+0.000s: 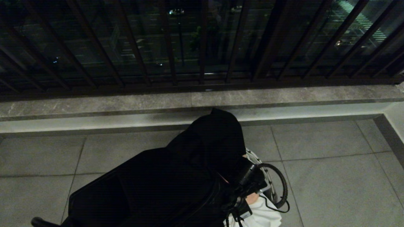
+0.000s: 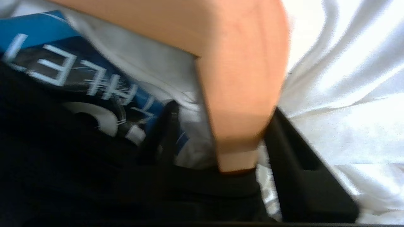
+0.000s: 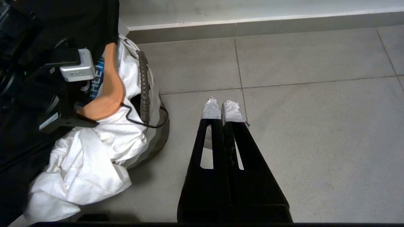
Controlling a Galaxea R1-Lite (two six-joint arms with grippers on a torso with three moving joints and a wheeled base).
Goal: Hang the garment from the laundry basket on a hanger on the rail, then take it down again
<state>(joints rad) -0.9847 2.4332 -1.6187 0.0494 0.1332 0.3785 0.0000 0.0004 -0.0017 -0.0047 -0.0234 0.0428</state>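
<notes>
The laundry basket [image 1: 270, 180], with a pale ribbed rim and a black loop handle [image 3: 144, 85], stands on the floor tiles. A white garment [image 3: 91, 157] with a blue print [image 2: 47, 47] spills over its side. A broad orange curved piece [image 3: 109, 91], seemingly the hanger, lies on the cloth. My left gripper [image 2: 224, 108] reaches down into the basket from a black-sleeved arm. Its black fingers [image 2: 303, 176] stand either side of the orange piece, with a gap on one side. My right gripper [image 3: 221, 108] hangs shut over bare floor beside the basket. The rail is out of view.
Dark window-guard bars [image 1: 170, 47] rise behind a grey stone ledge [image 1: 189, 101] past the basket. Grey floor tiles [image 1: 331, 176] spread to the right of the basket. The hanger's thin black hook [image 3: 151, 124] loops over the basket's side.
</notes>
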